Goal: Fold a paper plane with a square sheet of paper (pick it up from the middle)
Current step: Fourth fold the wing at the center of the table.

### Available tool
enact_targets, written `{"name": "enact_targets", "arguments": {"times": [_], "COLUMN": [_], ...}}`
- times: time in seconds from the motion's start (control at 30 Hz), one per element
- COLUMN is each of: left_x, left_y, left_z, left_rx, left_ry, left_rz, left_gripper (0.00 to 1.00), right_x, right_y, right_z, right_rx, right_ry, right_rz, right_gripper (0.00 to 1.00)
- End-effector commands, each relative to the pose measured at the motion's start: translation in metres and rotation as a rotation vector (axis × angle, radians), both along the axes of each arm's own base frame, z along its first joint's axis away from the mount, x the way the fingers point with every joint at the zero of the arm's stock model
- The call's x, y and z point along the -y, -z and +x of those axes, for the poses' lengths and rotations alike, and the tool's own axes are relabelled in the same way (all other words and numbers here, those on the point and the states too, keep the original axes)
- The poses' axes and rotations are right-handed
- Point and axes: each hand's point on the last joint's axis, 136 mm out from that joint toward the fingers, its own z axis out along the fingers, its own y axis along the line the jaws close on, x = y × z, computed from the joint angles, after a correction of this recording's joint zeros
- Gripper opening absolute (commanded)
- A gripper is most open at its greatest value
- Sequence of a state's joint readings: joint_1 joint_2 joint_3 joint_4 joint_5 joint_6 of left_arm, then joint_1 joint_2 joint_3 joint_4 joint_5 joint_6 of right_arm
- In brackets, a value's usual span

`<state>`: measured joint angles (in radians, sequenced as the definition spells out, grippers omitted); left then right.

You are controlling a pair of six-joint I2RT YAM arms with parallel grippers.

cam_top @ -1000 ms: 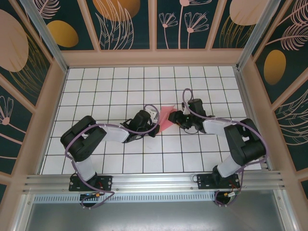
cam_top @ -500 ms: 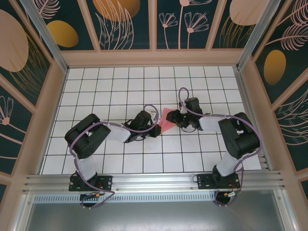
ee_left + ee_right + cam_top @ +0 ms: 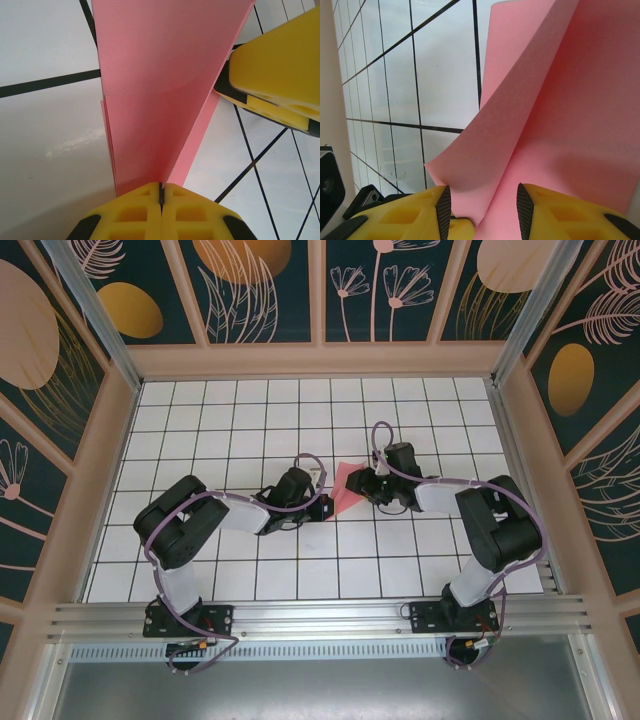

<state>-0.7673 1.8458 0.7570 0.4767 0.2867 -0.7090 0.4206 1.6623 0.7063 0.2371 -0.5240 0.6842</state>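
**A:** Paper first: the square sheet of paper [image 3: 345,490] is no flat square now. We see it doubled over and raised at the middle of the table [image 3: 200,440], spanning the gap between the two arms.

**B:** Agreed. From the left wrist we see layered edges on one side and a flap standing up along a crease. We can make out a tapering nose, so we judge this a later fold, with the plane largely formed.

**A:** And the grips? The left gripper [image 3: 161,192] has its jaws pressed together on the paper's near edge.

**B:** The right gripper [image 3: 480,210] differs. Its jaws stand a narrow way apart with the curled flap running down between them. We call that straddling, not pinching.

**A:** Then the next move, in our view, wants the right jaws to close on that flap without tugging against the left's hold.

**B:** Yes, and we should line the edges up before pressing any crease. Paper this thin may buckle or tear if the two arms pull apart.
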Motion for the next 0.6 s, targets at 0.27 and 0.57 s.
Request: {"name": "enact_targets", "arguments": {"times": [0.27,0.57], "left_x": [-0.001,0.001], "left_y": [-0.009,-0.009], "left_z": [0.005,0.005], "left_rx": [-0.005,-0.026], "left_ry": [-0.016,-0.006], "left_rz": [-0.051,-0.058], "left_gripper": [0.02,0.14], "right_x": [-0.006,-0.001], "right_y": [0.009,0.029], "right_z": [0.009,0.011], "right_rx": [0.004,-0.058], "right_ry": [-0.03,-0.004], "right_rz": [-0.021,-0.082], "right_gripper": [0.42,0.45]}}
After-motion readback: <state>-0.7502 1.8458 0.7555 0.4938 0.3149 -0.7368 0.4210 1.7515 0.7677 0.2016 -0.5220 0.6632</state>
